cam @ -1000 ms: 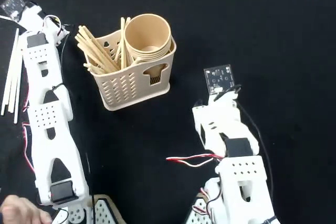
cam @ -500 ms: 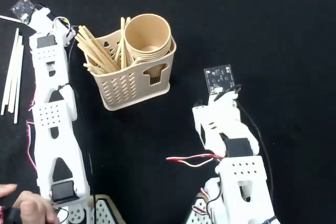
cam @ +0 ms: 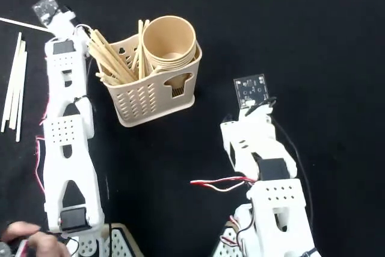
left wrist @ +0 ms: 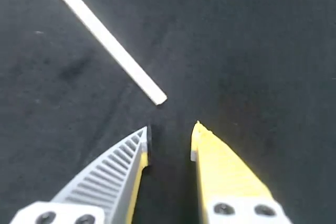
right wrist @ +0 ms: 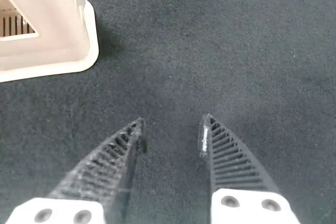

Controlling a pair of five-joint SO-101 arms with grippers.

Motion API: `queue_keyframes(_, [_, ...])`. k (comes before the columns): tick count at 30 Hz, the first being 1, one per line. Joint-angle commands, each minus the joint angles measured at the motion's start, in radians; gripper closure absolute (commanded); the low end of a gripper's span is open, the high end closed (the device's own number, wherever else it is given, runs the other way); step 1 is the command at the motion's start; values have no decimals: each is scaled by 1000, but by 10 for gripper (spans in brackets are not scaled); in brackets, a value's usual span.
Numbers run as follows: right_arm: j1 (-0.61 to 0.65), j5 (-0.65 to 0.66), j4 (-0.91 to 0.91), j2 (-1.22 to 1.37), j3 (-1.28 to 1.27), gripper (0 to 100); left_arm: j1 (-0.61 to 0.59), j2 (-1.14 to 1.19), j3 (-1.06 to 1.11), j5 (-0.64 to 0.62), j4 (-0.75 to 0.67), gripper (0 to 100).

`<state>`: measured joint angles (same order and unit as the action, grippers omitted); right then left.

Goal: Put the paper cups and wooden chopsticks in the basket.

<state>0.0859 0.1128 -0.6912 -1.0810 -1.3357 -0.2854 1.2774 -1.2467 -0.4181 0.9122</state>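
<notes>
- The left arm (cam: 63, 130) has swung away from the tabletop's left edge toward the basket (cam: 153, 91) over the last second. The right arm (cam: 264, 167) has kept its place.
- The basket stands on the black tabletop (cam: 313, 52), left of the middle and toward the far edge. Stacked paper cups (cam: 170, 40) sit in its right-hand part, and a bundle of wooden chopsticks (cam: 111, 58) leans in its left-hand part.
- Loose chopsticks (cam: 15, 88) lie along the left edge, well apart from the basket. The left arm stretches between them and the basket.
- A single chopstick (left wrist: 105, 38) lies aslant near the far left corner.
- The left gripper (left wrist: 169, 129) has its jaws parted by a narrow gap and grips nothing. It hangs over the cloth, with the single chopstick's end just beyond the fingertips and not touching them.
- The right gripper (right wrist: 171, 124) has its jaws somewhat apart and is empty. It is over bare cloth, near a corner of the basket.
- The left arm reaches almost straight from the near edge to the far left corner, its wrist just beside the basket's chopsticks.
- The right arm is folded short by the near edge, right of the middle.
</notes>
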Motion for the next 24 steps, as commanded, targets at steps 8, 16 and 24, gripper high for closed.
queue_keyframes(8, [17,0,9,-16,4,825,-70,-18,-8,-193,-2,869])
queue_keyframes(16, [17,0,9,-16,4,825,-48,-31,-94,-209,-14,855])
queue_keyframes(24, [17,0,9,-16,4,825,-91,14,-257,-103,-245,853])
